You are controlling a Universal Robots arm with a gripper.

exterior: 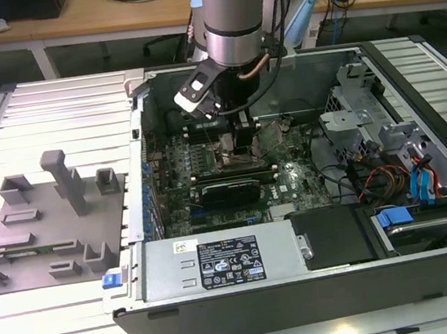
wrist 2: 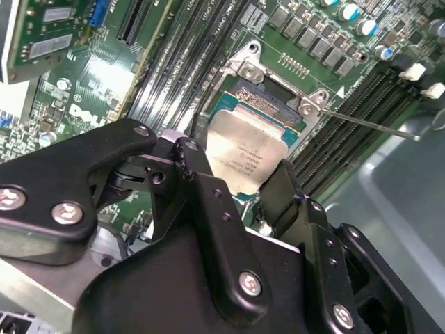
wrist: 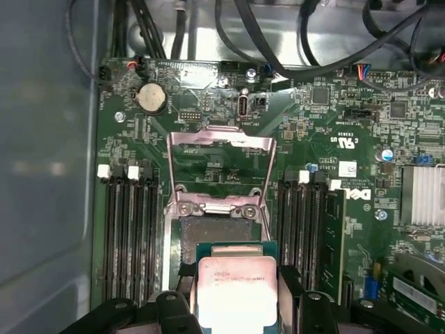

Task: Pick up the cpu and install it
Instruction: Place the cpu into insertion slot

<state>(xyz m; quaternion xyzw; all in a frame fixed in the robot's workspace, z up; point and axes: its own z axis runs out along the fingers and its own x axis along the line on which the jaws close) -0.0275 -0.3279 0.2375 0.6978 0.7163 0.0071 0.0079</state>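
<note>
Pincer: you have the pincer (wrist 2: pixel 236 170) pinching the cpu (wrist 2: pixel 243 149) by two opposite edges, one black finger on either side, as both wrist views show.
Cpu: it is off the grey tray (exterior: pixel 19 243) and inside the open computer case (exterior: pixel 305 288), metal lid up, hanging just over the socket (wrist: pixel 219 233) on the motherboard (wrist: pixel 327 104).
Done: you can count the pick-up as finished, since the chip is carried between the fingers and has reached the board.
Alignment: in the first wrist view the cpu covers only the nearer part of the socket and the dark far part lies bare, so judge it short of centred.
Seating: treat it as not yet seated; the second wrist view shows its green edge clear of the frame's far corner, though you cannot tell whether any edge is touching.
Load plate: the metal load plate (wrist: pixel 221 139) stands swung open beyond the socket, so the latch is not closed.
Left: centring, seating, letting go and latching.
Surroundings: the tray sits on the slatted bench (exterior: pixel 78 318) well apart from the arm, at the exterior view's left.
</note>
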